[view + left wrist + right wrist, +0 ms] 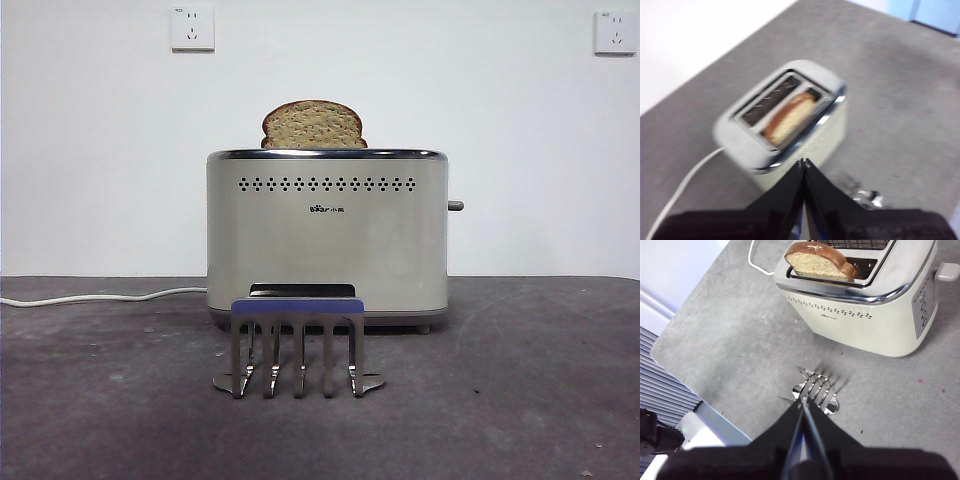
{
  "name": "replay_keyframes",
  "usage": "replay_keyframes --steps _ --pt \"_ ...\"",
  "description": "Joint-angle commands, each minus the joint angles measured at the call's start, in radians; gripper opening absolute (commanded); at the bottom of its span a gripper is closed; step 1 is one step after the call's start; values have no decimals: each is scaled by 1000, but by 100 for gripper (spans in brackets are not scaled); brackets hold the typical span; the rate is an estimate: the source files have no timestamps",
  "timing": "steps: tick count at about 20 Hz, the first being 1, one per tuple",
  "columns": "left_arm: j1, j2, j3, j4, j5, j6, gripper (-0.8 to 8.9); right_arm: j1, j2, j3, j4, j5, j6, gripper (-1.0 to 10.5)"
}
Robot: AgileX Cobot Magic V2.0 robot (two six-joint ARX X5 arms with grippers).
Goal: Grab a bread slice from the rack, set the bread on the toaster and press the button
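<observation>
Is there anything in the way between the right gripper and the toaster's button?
Nothing visible. The button juts clear from the toaster's narrow end; the rack stands low in front, off that path.

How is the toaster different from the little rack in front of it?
The toaster is a tall cream-white box; the rack is much lower, with silvery prongs under a blue-purple bar. The toaster holds the slice of bread in one slot; the rack holds nothing. Both stand upright on the grey table.

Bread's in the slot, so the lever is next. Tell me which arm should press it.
Right, probably. Its wrist view shows the button plainly on the toaster end, past the right gripper. The left gripper sees the slice of bread, not the button.
</observation>
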Motion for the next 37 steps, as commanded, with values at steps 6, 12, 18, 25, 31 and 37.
replay_keyframes --steps 6,12,18,25,31,37 --pt "274 -171 -16 339 163 19 -3 1 0 -9 5 -1 -8 1" --pt "517 -526 -490 658 172 15 -3 1 0 -9 5 -1 -8 1" --pt "623 -941 -1187 1002 68 -18 -3 1 0 -9 6 -1 -8 1" --pt "629 -1205 -1651 1055 34 -97 -3 1 0 -9 6 -1 -8 1" --pt "629 -1284 -1816 1057 34 -105 -3 1 0 -9 6 -1 -8 1" --pt "628 -1331 -1891 1046 41 -126 -3 1 0 -9 5 -1 -8 1"
